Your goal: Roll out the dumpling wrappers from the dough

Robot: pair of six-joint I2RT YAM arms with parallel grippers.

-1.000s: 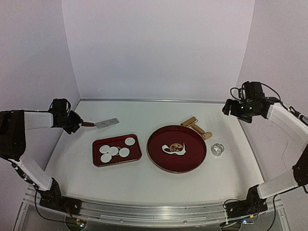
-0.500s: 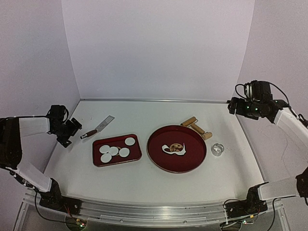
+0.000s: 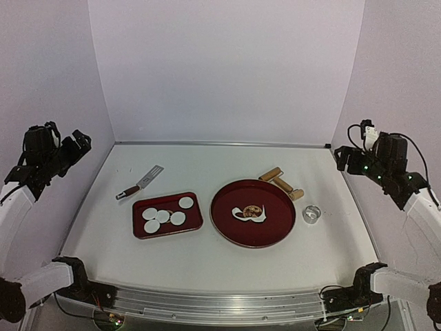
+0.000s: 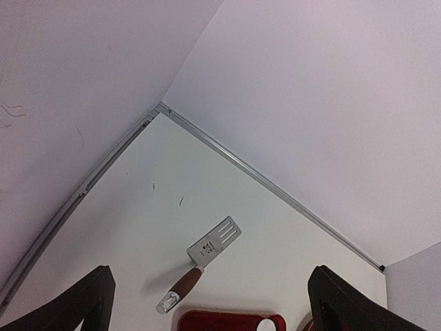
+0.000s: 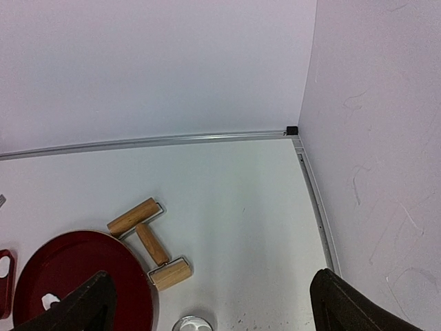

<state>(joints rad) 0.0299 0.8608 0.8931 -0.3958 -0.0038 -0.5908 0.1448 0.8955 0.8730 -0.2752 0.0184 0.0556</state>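
Pale lilac walls close in a white bench (image 3: 207,258), and both arms hang high and wide, off at the side edges of the top view. The left gripper (image 3: 69,146) sits at the far left, its fingers (image 4: 86,296) spread well apart with nothing between them. The right gripper (image 3: 348,160) mirrors it at the far right, its fingers (image 5: 93,300) parted and empty as well. Down in the middle, five dumpling wrappers (image 3: 162,216) lie flat in a rectangular red tray (image 3: 196,222), left of centre. Just right of it sits a round red plate (image 3: 227,234) carrying a ragged dough piece (image 3: 248,212). A spatula (image 3: 141,182) lies above and left of the tray, a wooden rolling pin (image 3: 281,183) lies at the plate's upper right, and a small metal ring (image 3: 311,214) stands just beside the plate's right edge.
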